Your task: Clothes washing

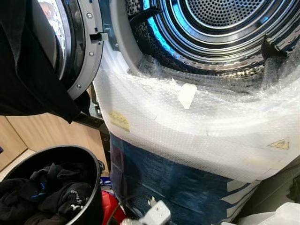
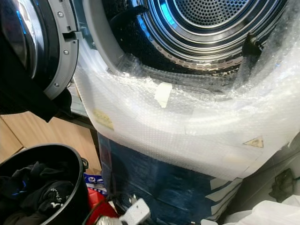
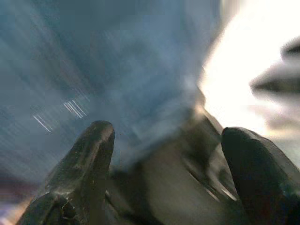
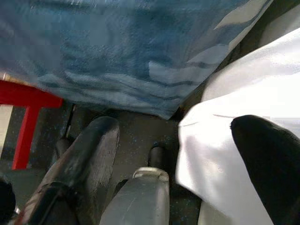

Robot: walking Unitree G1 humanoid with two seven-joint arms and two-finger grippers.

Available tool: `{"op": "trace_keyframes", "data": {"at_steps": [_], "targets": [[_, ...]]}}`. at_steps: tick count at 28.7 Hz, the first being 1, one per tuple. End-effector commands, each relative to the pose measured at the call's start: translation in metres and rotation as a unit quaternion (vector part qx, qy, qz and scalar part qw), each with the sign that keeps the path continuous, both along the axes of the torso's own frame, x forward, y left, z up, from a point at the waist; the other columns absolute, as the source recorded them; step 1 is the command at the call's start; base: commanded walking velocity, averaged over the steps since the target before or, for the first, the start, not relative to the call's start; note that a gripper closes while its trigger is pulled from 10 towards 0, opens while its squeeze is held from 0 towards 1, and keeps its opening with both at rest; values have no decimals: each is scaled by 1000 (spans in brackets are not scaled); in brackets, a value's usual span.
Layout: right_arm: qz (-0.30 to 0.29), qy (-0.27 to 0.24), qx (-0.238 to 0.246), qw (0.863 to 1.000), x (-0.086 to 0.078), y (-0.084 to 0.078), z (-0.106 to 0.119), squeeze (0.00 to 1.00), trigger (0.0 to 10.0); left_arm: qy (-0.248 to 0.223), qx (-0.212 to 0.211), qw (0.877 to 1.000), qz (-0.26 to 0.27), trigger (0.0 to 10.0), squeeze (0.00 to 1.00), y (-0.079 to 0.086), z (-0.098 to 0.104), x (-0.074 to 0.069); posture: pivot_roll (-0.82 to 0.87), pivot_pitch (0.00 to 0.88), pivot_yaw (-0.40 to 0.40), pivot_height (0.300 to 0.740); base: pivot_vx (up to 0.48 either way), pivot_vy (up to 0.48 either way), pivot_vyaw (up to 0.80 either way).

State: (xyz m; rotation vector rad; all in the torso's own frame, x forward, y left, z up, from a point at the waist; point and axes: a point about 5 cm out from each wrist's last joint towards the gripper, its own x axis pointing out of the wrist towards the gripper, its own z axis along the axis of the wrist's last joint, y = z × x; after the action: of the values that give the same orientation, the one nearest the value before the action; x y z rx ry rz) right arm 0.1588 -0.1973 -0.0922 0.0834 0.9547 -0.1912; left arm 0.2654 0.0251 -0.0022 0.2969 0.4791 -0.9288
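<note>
The washing machine's drum (image 1: 220, 33) stands open right in front of me, its steel inside lit blue. Its round door (image 1: 77, 47) is swung out on the left, and a black garment (image 1: 28, 70) hangs over it. A black basket (image 1: 93, 159) at the lower left holds several dark clothes (image 1: 51, 192). Dark pieces (image 1: 272, 47) sit at the drum's rim; I cannot tell what they are. My left gripper (image 3: 166, 133) is open in a blurred wrist view, with nothing between its fingers. My right gripper (image 4: 174, 124) is open low over the floor, holding nothing.
Bubble wrap (image 1: 197, 126) covers the machine's front below the opening, with blue sheeting (image 1: 178, 187) under it. A red object (image 1: 110, 206) lies on the floor by the basket. White plastic (image 4: 243, 93) lies at the right.
</note>
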Motion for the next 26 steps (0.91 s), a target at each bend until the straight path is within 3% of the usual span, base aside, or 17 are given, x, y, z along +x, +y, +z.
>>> {"op": "trace_keyframes", "data": {"at_steps": [1,2,3,6,7,11,18,21,22,23,26], "targets": [[5,6,1,1000,-6,3,-3,0,10000,-37,-12,999,4,10000,0,-1,14,11,-44,11,41,740,0,0,0],[5,6,1,1000,-6,3,-3,0,10000,-37,-12,999,4,10000,0,-1,14,11,-44,11,41,740,0,0,0],[6,7,3,1000,-7,5,-3,0,10000,-59,-47,997,10,10000,0,-2,29,19,-34,17,47,740,0,0,0],[16,10,8,1000,-9,10,-5,0,10000,-167,-61,983,-34,10000,0,-10,70,26,-4,27,46,740,0,0,0],[15,11,8,1000,-10,10,-5,0,10000,-192,-81,978,-25,10000,0,-11,87,28,-3,27,51,740,0,0,0],[23,10,4,1000,-9,11,-5,0,10000,-232,-85,969,2,10000,0,-3,108,30,-11,32,58,740,0,0,0],[26,10,0,1000,-8,7,-4,0,10000,-297,-73,942,141,10000,0,49,139,20,5,43,46,740,0,0,0],[33,14,-2,999,-10,6,-5,0,10000,-305,-57,919,245,10000,0,85,146,13,23,44,36,740,0,0,0],[37,16,-3,999,-10,6,-5,0,10000,-313,-49,899,303,10000,0,106,149,11,39,46,27,740,0,0,0],[37,16,-3,999,-10,6,-5,0,10000,-313,-49,899,303,10000,0,106,149,11,39,46,27,740,0,0,0],[47,16,-4,999,-9,6,-4,0,10000,-296,-57,873,383,10000,0,132,153,11,52,50,21,740,0,0,0]]}}
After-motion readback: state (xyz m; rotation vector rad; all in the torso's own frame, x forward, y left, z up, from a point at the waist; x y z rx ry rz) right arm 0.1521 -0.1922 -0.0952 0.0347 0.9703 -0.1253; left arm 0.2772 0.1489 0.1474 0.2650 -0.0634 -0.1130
